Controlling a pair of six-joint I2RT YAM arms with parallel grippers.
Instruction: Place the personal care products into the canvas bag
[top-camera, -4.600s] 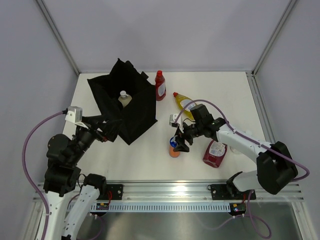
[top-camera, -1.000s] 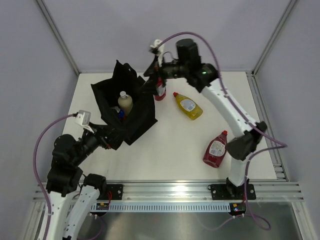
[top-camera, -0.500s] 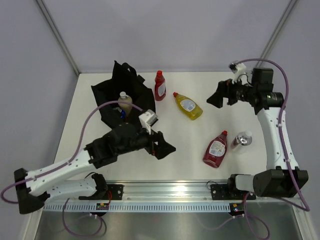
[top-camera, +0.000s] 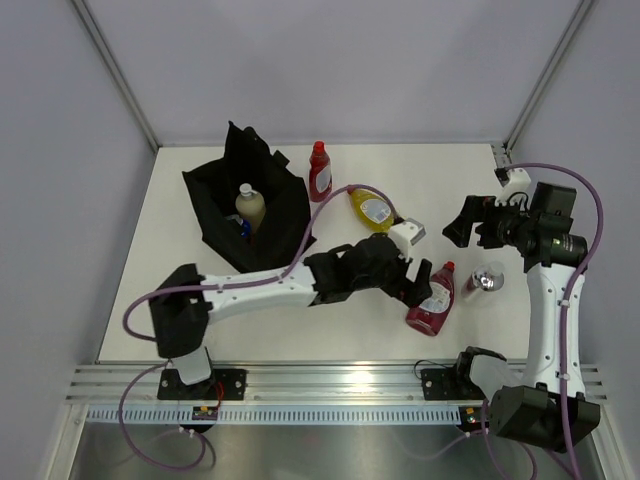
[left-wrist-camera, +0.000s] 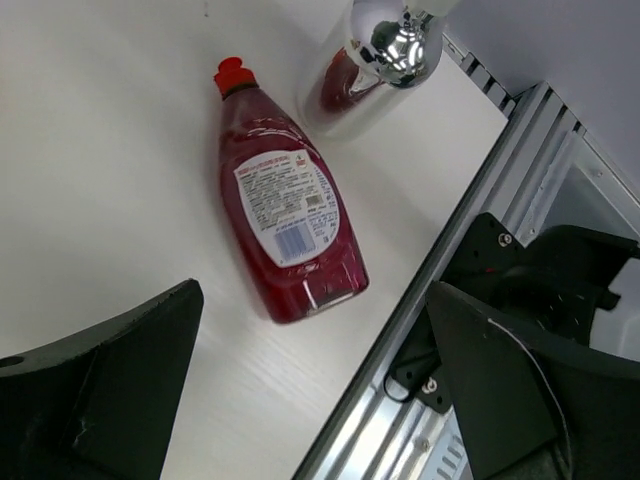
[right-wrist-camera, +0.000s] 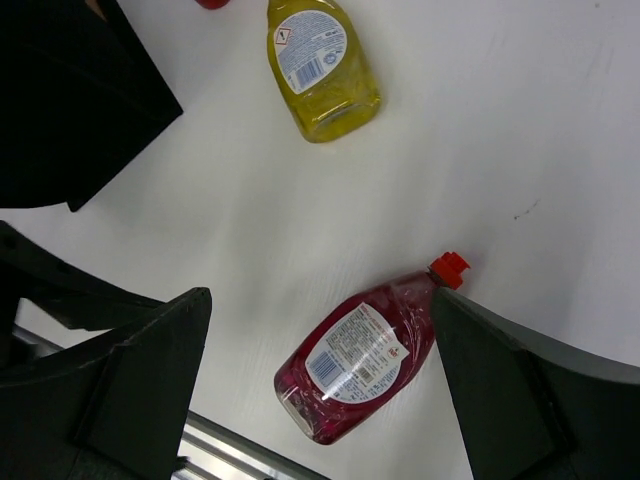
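Left gripper (top-camera: 412, 283) spread wide over the maroon bottle (left-wrist-camera: 290, 225), flat at near right with the can (left-wrist-camera: 375, 65) by its cap; we'd pinch across its waist, clear of the can, before lifting.

We have white arm links (top-camera: 245, 292) with black joints (top-camera: 360, 268), looping purple cables (top-camera: 127, 318), and black wedge-shaped claw fingers (left-wrist-camera: 110, 390).

The top external camera looks down over the whole table (top-camera: 340, 335) from high above its near edge. Both wrist cameras face down too, sharing the maroon bottle (left-wrist-camera: 287, 235); the left hangs closer.
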